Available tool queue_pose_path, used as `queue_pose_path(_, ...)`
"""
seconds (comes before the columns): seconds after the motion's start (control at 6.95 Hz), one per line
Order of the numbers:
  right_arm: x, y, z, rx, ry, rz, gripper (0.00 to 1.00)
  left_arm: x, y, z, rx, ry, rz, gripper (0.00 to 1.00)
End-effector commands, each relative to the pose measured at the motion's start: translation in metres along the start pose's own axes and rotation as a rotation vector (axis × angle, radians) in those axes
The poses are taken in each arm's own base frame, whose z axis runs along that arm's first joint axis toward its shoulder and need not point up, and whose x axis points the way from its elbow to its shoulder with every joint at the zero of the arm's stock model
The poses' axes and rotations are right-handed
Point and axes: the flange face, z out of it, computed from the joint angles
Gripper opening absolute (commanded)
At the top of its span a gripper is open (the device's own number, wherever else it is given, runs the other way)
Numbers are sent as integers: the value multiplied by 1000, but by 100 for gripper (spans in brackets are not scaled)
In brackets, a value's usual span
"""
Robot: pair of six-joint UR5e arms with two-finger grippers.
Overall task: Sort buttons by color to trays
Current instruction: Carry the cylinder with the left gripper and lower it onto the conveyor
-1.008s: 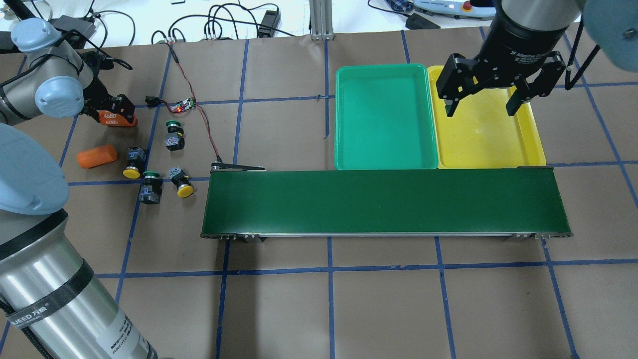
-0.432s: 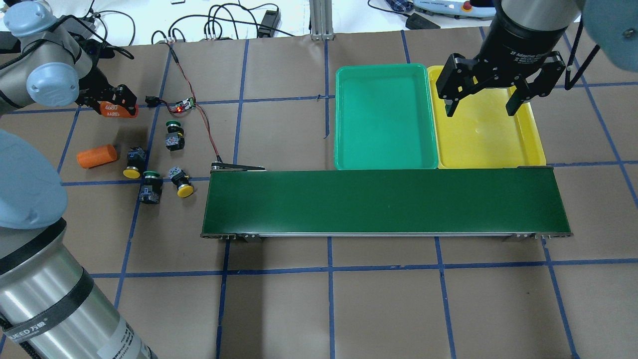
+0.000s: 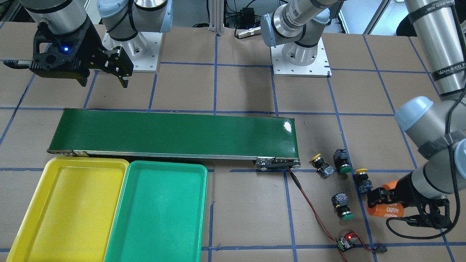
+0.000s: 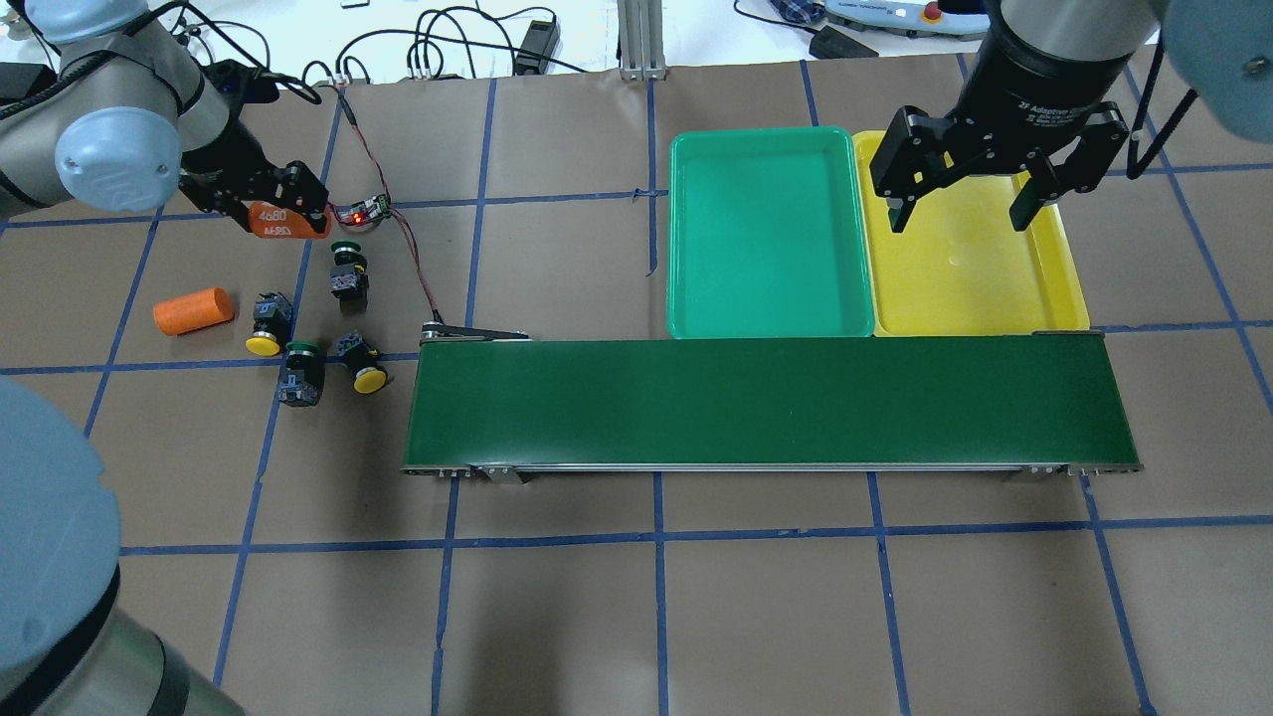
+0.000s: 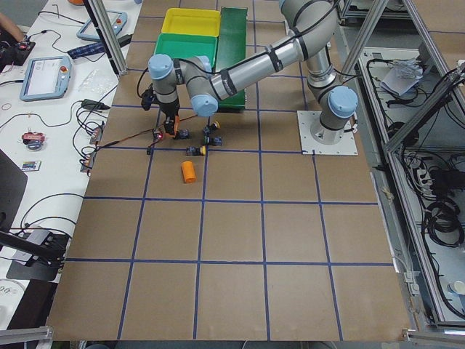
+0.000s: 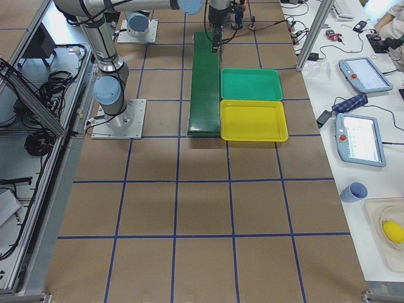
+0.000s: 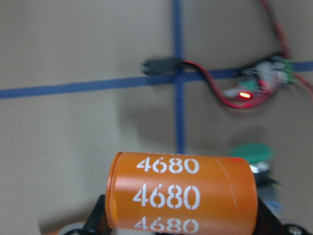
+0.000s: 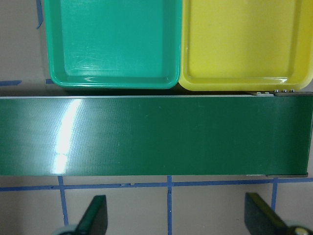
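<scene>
Four buttons lie left of the belt: a green-capped one (image 4: 345, 267), a yellow-capped one (image 4: 267, 331), a second green (image 4: 299, 369) and a second yellow (image 4: 362, 366). My left gripper (image 4: 286, 212) hangs just behind and to the left of the rear green button, shut on an orange cylinder (image 7: 183, 196) marked 4680. The green tray (image 4: 766, 239) and yellow tray (image 4: 970, 283) sit side by side behind the belt, both holding nothing. My right gripper (image 4: 962, 221) hovers open high above the belt, nothing between its fingers.
A long dark-green conveyor belt (image 4: 771, 403) runs across the middle. A second orange cylinder (image 4: 193, 310) lies left of the buttons. A small circuit board (image 4: 363, 211) with a red light and its wires sits just right of my left gripper.
My left gripper has carried the orange cylinder to the right, toward the circuit board and the rear green button. The right arm and the buttons have not moved.
</scene>
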Motion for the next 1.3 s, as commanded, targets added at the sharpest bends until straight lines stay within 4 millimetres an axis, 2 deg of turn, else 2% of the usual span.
queue_pose_path(0.0, 0, 0, 0, 0, 0, 0, 100, 93, 54, -3, -24, 30, -27, 0)
queue_pose_path(0.14, 0, 0, 0, 0, 0, 0, 100, 133, 70, -1, -39, 28, 26, 0)
queue_pose_path(0.29, 0, 0, 0, 0, 0, 0, 100, 160, 87, 6, -58, 19, 8, 0)
queue_pose_path(0.43, 0, 0, 0, 0, 0, 0, 100, 170, 97, 17, -85, 20, 2, 0)
queue_pose_path(0.72, 0, 0, 0, 0, 0, 0, 100, 171, 121, 34, -130, 19, -31, 0)
queue_pose_path(1.01, 0, 0, 0, 0, 2, 0, 100, 172, 130, 30, -127, 14, -31, 0)
queue_pose_path(1.15, 0, 0, 0, 0, 0, 0, 100, 172, 131, 31, -132, 15, -33, 71)
